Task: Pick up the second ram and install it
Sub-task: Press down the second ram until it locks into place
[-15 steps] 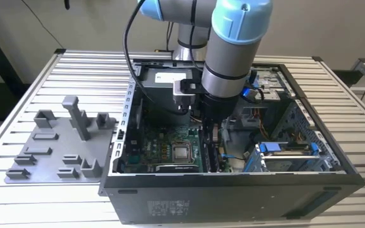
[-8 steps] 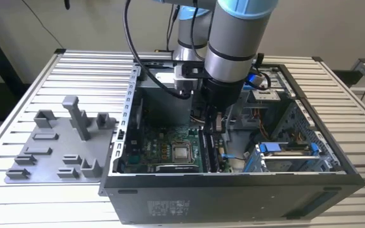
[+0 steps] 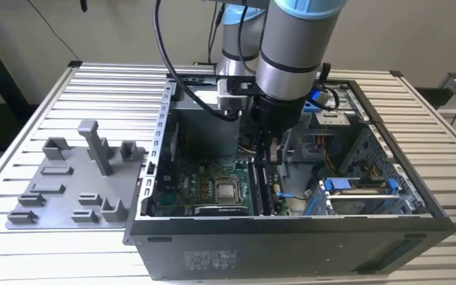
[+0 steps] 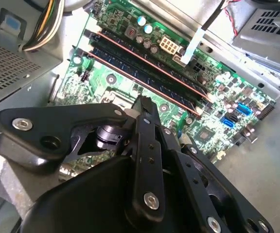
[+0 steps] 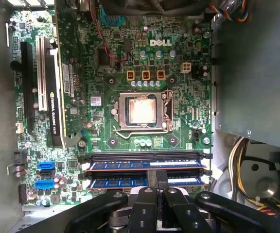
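Now hand (image 5: 155,187) above second ram (image 5: 145,183)

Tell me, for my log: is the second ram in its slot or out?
In. The second ram stands in a slot beside another stick in the first wrist view, the gripper over it. Latched: cannot tell.
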